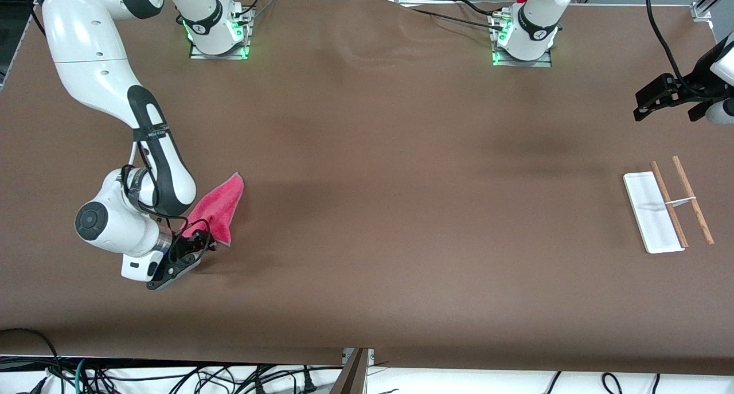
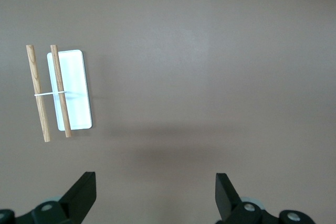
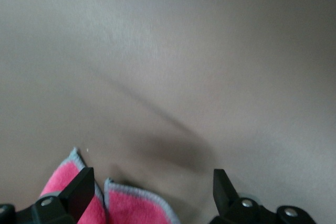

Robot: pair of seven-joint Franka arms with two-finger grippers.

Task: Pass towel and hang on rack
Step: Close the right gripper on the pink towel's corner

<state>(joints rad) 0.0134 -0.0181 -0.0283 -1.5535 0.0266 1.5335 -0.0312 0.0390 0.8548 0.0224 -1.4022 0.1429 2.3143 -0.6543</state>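
Observation:
The pink-red towel lies folded on the brown table toward the right arm's end. My right gripper is low at the towel's corner nearest the front camera, with its fingers open. In the right wrist view the towel's grey-edged corners lie between the open fingers, nearer to one of them; the gripper grips nothing. The rack, a white base with two wooden rods and a white crosspiece, stands toward the left arm's end. My left gripper hangs open and empty in the air above the table by the rack, which also shows in the left wrist view.
The brown table stretches bare between towel and rack. The arm bases stand along the edge farthest from the front camera. Cables hang below the nearest edge.

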